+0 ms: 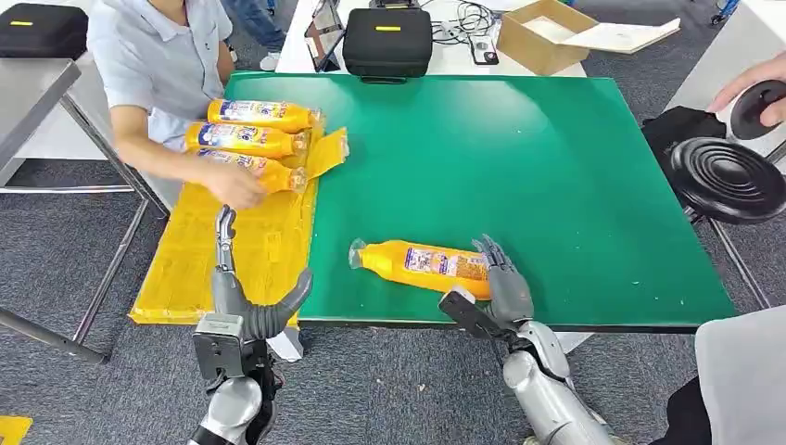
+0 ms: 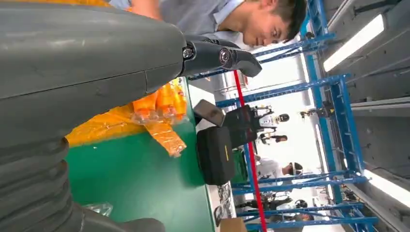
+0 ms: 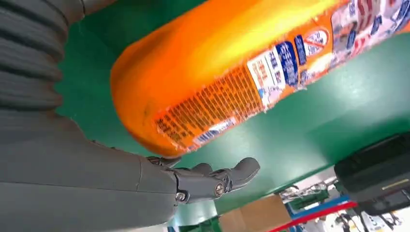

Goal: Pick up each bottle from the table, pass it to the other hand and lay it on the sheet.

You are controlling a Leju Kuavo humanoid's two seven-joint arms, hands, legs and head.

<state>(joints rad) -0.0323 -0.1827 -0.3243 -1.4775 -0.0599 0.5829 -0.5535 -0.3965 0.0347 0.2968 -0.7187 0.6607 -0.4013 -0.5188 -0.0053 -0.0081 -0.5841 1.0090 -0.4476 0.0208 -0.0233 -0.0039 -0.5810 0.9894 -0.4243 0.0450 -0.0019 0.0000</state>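
Note:
An orange bottle [image 1: 417, 264] with a printed label lies on its side on the green table [image 1: 519, 158] near the front edge, cap end pointing left. My right hand [image 1: 501, 283] is at its base end with fingers spread, holding nothing. In the right wrist view the bottle [image 3: 217, 72] looms close above the outstretched fingers [image 3: 217, 179]. My left hand [image 1: 243, 301] hovers open over the front of the yellow sheet [image 1: 190, 255], its fingers [image 2: 217, 55] extended. Three more orange bottles [image 1: 255, 139] lie side by side at the sheet's far end.
A person is at the far left with a hand [image 1: 236, 185] on the laid bottles. A black case [image 1: 386, 42] and a cardboard box [image 1: 542, 32] sit beyond the table. A black round stool [image 1: 728, 179] and another person's hand [image 1: 751, 88] are at the right.

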